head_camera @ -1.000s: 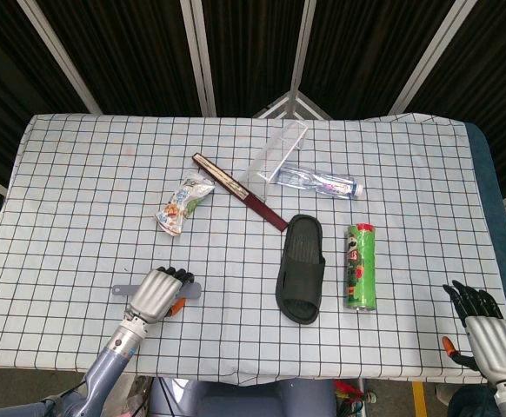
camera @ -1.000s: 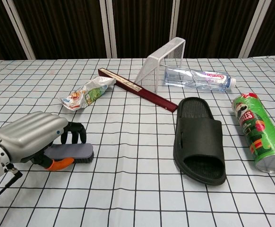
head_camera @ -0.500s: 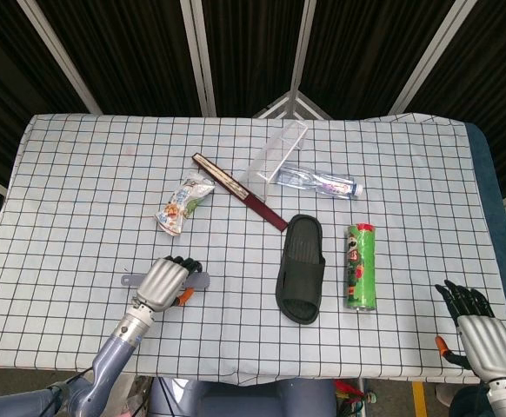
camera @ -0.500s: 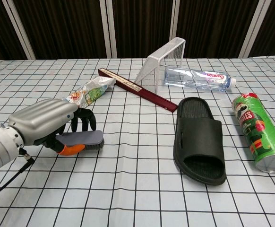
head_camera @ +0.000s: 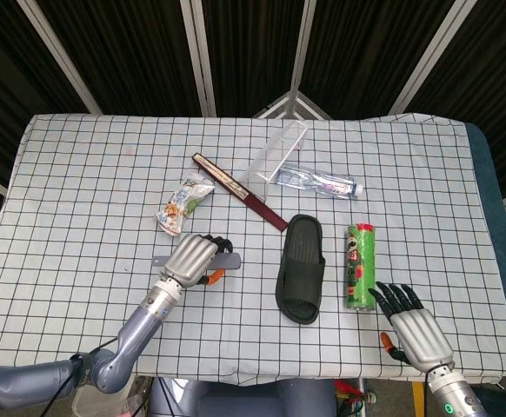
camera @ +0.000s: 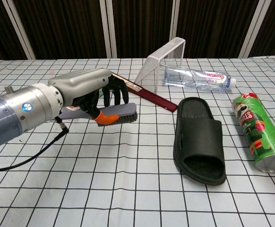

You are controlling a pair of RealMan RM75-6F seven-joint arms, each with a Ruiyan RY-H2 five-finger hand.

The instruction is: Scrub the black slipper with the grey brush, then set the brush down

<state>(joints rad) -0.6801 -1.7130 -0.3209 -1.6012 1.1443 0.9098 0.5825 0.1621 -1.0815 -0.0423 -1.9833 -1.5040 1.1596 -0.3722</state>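
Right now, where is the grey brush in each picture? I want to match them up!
Head view: the grey brush is left of centre, low in the picture, held by the left hand.
Chest view: the grey brush is upper left of centre, held above the cloth by the left hand.
Shared landmark: the black slipper lies to the brush's right in both.
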